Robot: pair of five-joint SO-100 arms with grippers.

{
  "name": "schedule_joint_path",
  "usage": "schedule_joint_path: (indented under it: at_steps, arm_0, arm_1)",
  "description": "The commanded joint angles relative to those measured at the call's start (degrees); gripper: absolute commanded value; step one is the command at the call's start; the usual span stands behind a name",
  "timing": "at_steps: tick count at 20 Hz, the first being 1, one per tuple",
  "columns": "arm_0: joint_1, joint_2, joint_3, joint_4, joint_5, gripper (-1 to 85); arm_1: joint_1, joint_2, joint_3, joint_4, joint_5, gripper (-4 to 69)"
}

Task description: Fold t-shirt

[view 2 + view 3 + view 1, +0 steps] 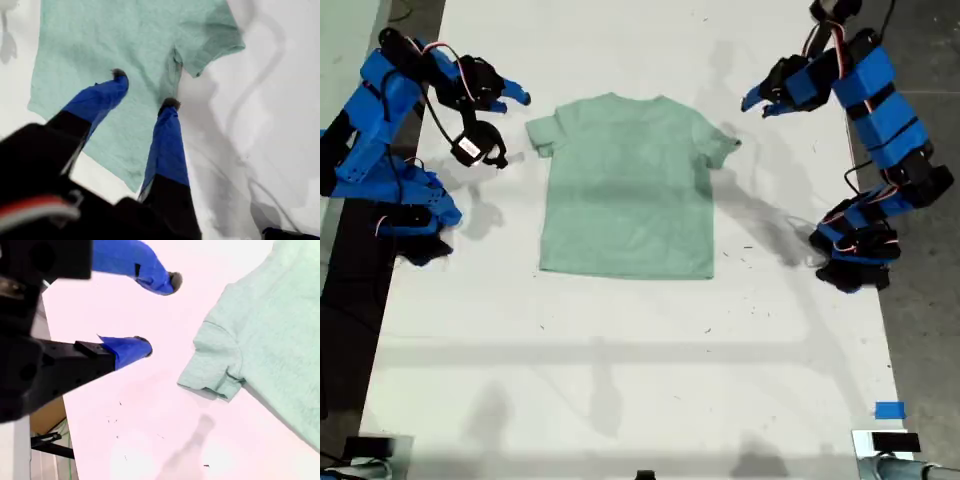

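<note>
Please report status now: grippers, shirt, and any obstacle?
First gripper open above shirt. Second gripper open beside sleeve. Shirt flat, unfolded. No obstacle.

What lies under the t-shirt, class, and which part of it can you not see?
The t-shirt lies flat on the white table, which shows bare all round it. Nothing lies on top. The table surface beneath the cloth is covered, so anything under it cannot be seen.
</note>
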Motion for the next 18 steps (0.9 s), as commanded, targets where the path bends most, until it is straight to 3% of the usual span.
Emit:
schedule_joint_path:
  at_steps: [1,2,7,18]
  arm_0:
    - [-1.32,-0.79,-3.08,0.62,1.23,22.4]
    - [-1.32,-1.32,-3.08,0.53,1.67,22.8]
    - [-1.23,-2.64,-2.64,-0.97,3.34,25.2]
    - [-1.41,-3.16,0.35,-3.43,4.22,25.4]
  arm_1:
    - [1.32,-0.97,-4.22,0.26,-3.34,29.1]
    - [1.67,-1.85,-4.31,0.18,-4.92,32.7]
    - [4.04,-5.89,-2.72,-1.76,-9.67,35.6]
    - [9.14,-12.39,16.70,-21.01,-9.05,36.4]
